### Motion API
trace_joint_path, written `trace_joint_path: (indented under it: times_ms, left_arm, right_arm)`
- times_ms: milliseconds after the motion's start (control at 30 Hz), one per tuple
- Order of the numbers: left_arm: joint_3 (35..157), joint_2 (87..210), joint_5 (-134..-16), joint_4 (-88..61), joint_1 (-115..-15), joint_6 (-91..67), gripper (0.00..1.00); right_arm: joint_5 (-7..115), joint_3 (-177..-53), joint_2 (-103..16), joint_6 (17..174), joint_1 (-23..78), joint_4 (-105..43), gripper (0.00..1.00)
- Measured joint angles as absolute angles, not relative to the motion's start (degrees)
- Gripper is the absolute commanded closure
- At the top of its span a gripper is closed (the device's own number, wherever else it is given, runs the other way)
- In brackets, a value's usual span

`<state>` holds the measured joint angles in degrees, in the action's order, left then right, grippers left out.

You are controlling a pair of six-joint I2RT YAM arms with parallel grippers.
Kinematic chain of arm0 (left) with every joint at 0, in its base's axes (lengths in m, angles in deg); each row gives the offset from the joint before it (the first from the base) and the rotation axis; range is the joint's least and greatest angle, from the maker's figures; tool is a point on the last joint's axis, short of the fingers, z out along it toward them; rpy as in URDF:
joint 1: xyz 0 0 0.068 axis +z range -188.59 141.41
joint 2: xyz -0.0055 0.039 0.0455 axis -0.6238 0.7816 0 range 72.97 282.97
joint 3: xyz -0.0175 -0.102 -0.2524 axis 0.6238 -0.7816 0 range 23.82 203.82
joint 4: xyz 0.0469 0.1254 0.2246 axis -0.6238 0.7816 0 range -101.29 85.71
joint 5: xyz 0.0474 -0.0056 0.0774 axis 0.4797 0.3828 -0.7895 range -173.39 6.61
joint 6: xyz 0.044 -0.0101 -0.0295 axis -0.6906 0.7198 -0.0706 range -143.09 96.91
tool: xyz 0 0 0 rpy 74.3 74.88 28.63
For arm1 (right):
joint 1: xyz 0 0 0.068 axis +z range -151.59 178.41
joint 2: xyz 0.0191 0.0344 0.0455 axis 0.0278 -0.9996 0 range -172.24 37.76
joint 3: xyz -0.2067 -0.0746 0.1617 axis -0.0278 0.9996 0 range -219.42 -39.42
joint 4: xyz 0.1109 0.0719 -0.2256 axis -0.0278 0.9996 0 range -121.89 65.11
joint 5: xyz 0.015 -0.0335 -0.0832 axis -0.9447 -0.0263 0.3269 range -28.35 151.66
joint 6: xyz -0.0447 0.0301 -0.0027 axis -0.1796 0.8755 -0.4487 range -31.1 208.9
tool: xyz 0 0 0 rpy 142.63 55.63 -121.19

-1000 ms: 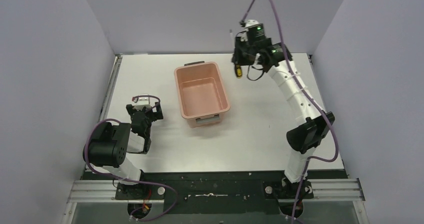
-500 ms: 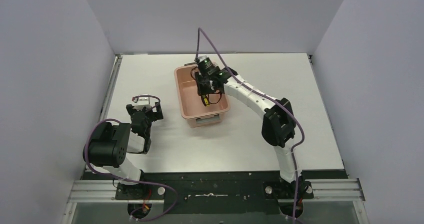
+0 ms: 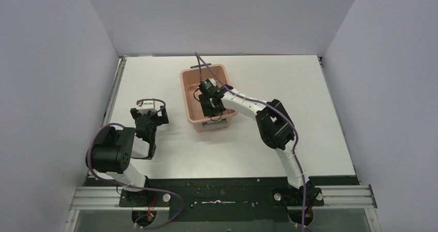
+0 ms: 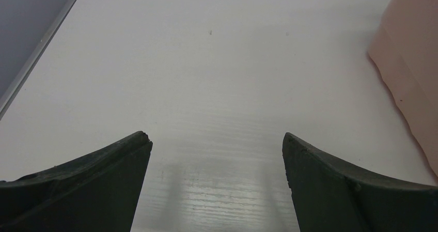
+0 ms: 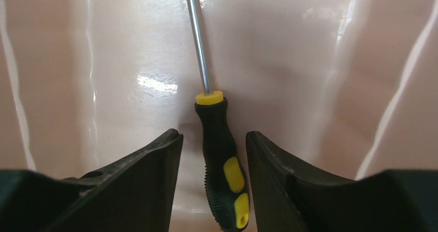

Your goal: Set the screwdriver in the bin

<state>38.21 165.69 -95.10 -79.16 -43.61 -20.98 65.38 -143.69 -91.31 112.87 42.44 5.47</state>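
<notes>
The salmon-pink bin (image 3: 184, 95) stands in the middle of the table. My right gripper (image 3: 210, 107) is down inside it, near its front end. In the right wrist view the screwdriver (image 5: 223, 157), with a black-and-yellow handle and a thin metal shaft, lies on the bin's floor (image 5: 310, 61). It lies between the fingers of my right gripper (image 5: 214, 134), whose jaws stand wider than the handle, with a gap on the left side. In the top view the gripper hides the screwdriver. My left gripper (image 3: 150, 116) is open and empty over bare table (image 4: 217, 136), left of the bin (image 4: 413, 77).
The bin's walls close in around the right gripper on all sides. A metal rail (image 3: 118, 87) runs along the table's left edge. Grey walls enclose the table at the back and both sides.
My right arm swung from the back right over the bin with the screwdriver, then went down into the bin. The jaws now stand apart from the handle. The left arm has not moved.
</notes>
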Motion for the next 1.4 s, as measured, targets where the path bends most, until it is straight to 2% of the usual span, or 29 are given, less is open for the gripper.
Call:
trace_joint_path:
  times_ms: [233, 267, 333, 367, 667, 800, 1100, 1233, 1400]
  left_arm:
    - [38.2, 165.7, -95.1, -79.2, -43.6, -21.0, 0.03]
    - [38.2, 165.7, -95.1, -79.2, -43.6, -21.0, 0.03]
    - [38.2, 165.7, -95.1, -79.2, -43.6, -21.0, 0.03]
    - [38.2, 165.7, -95.1, -79.2, -43.6, -21.0, 0.03]
    - [38.2, 165.7, -95.1, -79.2, -43.6, -21.0, 0.03]
    - [38.2, 165.7, -95.1, -79.2, -43.6, -21.0, 0.03]
    - [38.2, 165.7, -95.1, -79.2, -43.6, -21.0, 0.03]
    - [38.2, 165.7, -95.1, -79.2, -43.6, -21.0, 0.03]
    - [38.2, 165.7, -95.1, -79.2, -43.6, -21.0, 0.03]
  right_arm:
    - [69.0, -145.5, -87.1, 112.1, 43.9, 7.2, 0.36]
    - [69.5, -146.1, -86.0, 111.9, 44.3, 7.4, 0.3]
    - [70.6, -147.4, -82.1, 111.3, 45.2, 7.5, 0.04]
    - [70.9, -148.0, -79.9, 110.9, 45.6, 7.5, 0.01]
    - [72.5, -145.2, -59.0, 106.1, 44.4, 1.7, 0.0]
    - [73.9, -131.8, -48.0, 103.1, 39.5, -6.0, 0.0]
    - [80.5, -80.5, -24.3, 96.4, 26.0, -30.2, 0.0]
    - [81.9, -67.2, -18.3, 96.0, 21.9, -37.3, 0.0]
    - [84.3, -56.5, -14.1, 96.9, 20.5, -45.9, 0.0]
